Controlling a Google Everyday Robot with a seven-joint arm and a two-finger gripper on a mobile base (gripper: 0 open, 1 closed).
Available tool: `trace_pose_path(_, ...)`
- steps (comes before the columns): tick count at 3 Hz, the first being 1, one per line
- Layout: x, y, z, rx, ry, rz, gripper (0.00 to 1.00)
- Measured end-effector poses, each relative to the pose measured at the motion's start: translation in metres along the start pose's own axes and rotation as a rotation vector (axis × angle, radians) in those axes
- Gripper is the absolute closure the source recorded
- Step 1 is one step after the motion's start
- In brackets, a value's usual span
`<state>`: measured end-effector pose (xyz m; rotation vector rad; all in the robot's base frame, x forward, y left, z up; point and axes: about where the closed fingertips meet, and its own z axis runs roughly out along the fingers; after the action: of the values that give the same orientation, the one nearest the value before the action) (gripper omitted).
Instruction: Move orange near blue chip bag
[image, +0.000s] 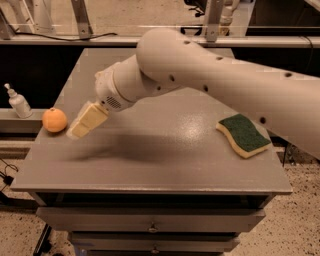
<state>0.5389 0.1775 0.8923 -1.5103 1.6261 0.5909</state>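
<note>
The orange (54, 120) sits at the left edge of the grey table (165, 150). My gripper (86, 121) hangs above the table just right of the orange, a short gap from it, its cream fingers pointing down and left. The blue chip bag is hidden behind my arm (215, 80) at the back of the table.
A green and yellow sponge (243, 135) lies on the right side of the table. A small white pump bottle (18, 102) stands on a ledge to the left, beyond the table's edge. Drawers run below the front edge.
</note>
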Motion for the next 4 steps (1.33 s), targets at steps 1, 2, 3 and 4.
trace_pose_path(1, -0.007, 0.007, 0.04, -0.034, -0.036, 0.02, 0.0)
trace_pose_path(2, -0.014, 0.012, 0.074, -0.064, -0.073, 0.043, 0.0)
trace_pose_path(3, -0.017, 0.013, 0.095, -0.078, -0.108, 0.082, 0.0)
trace_pose_path(4, -0.022, 0.015, 0.107, -0.086, -0.12, 0.094, 0.18)
